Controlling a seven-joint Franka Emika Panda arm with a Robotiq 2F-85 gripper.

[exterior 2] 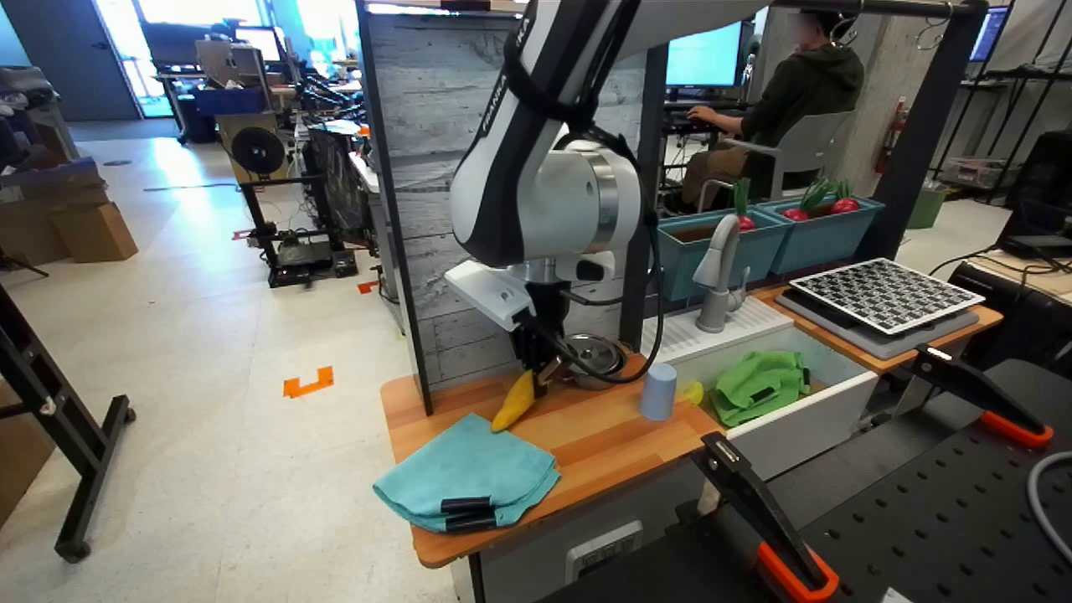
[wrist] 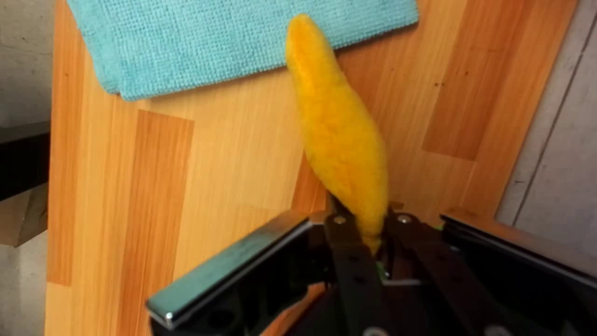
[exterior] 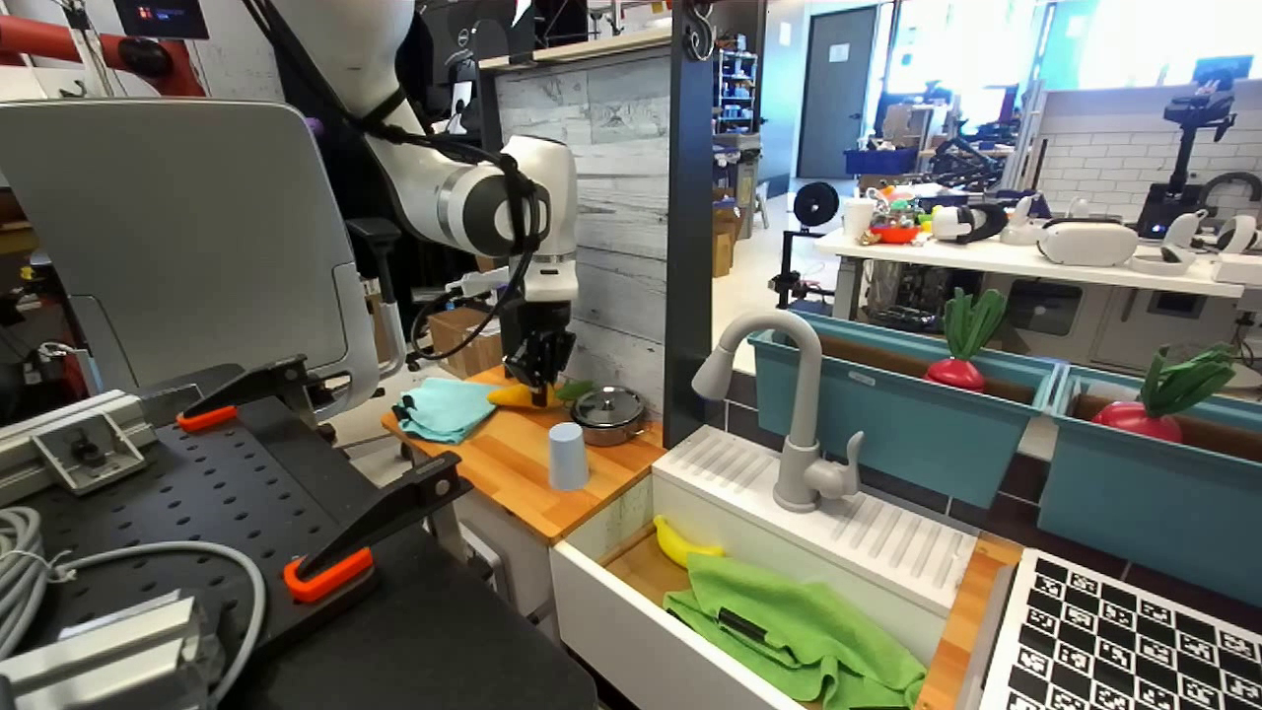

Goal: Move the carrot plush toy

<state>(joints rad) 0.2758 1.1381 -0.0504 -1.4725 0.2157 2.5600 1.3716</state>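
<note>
Orange-yellow tapered plush carrot (wrist: 343, 135) pinched by black jaws, tip toward 11 o'clock in wrist view, overlapping folded turquoise cloth (wrist: 210, 42). Grasp looks done; only release remains. Lift off wooden desk (wrist: 233, 154): unclear.

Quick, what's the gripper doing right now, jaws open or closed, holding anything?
Gripper: closed, holding the carrot plush toy.

In an exterior view, the gripper (exterior: 540, 398) points down, its tip at the carrot (exterior: 511, 396). The leafy end is beside the pot (exterior: 608, 419), the other by the teal cloth (exterior: 446, 409); the cup (exterior: 568, 459) stands on the counter (exterior: 513, 475) near the sink (exterior: 621, 631), where a banana (exterior: 680, 544) lies beside the green cloth (exterior: 789, 606)
</note>
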